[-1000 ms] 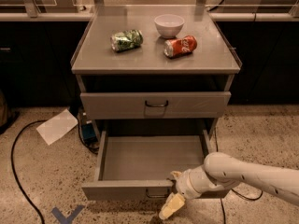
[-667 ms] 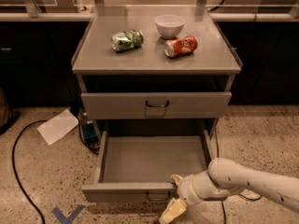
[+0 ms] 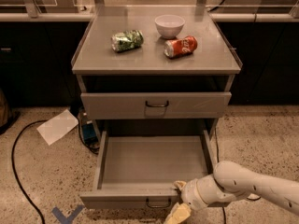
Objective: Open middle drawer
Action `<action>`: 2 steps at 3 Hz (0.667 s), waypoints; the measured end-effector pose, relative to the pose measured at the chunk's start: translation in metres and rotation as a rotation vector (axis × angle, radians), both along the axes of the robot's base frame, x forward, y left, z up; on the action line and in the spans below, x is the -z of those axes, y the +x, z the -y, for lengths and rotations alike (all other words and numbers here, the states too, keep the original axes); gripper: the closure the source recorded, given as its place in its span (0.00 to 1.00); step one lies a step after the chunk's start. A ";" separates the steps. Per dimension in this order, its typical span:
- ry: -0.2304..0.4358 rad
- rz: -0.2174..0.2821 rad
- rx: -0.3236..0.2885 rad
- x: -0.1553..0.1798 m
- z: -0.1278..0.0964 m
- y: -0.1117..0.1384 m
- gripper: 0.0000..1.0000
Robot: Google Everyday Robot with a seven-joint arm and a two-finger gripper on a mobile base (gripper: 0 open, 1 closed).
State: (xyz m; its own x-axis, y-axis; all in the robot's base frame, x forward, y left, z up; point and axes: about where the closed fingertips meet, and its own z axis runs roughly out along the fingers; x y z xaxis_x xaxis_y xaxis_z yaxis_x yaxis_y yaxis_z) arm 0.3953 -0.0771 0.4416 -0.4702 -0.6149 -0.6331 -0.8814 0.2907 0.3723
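The middle drawer (image 3: 126, 197) is pulled far out of the grey cabinet, showing its shallow, empty grey tray (image 3: 154, 160). Its small dark wire handle (image 3: 158, 203) sits on the flat front panel. My gripper (image 3: 178, 199) is at the right part of that front panel, just right of the handle. Its yellowish fingers (image 3: 177, 214) are spread apart, one over the panel's top edge and one in front of it. The white arm (image 3: 247, 185) comes in from the lower right. The drawer above (image 3: 156, 105) is shut.
The cabinet top (image 3: 154, 59) holds a green can (image 3: 127, 40), a white bowl (image 3: 169, 25) and a red can (image 3: 181, 46). A sheet of paper (image 3: 58, 126) and a black cable (image 3: 18, 171) lie on the floor at the left. Dark counters stand behind.
The gripper and forearm have shifted slightly toward the camera with the drawer's front. The drawer stays pulled out.
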 end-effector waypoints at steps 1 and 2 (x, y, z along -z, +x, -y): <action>0.000 0.000 0.000 0.000 0.000 0.000 0.00; 0.031 -0.016 -0.014 0.003 -0.002 -0.020 0.00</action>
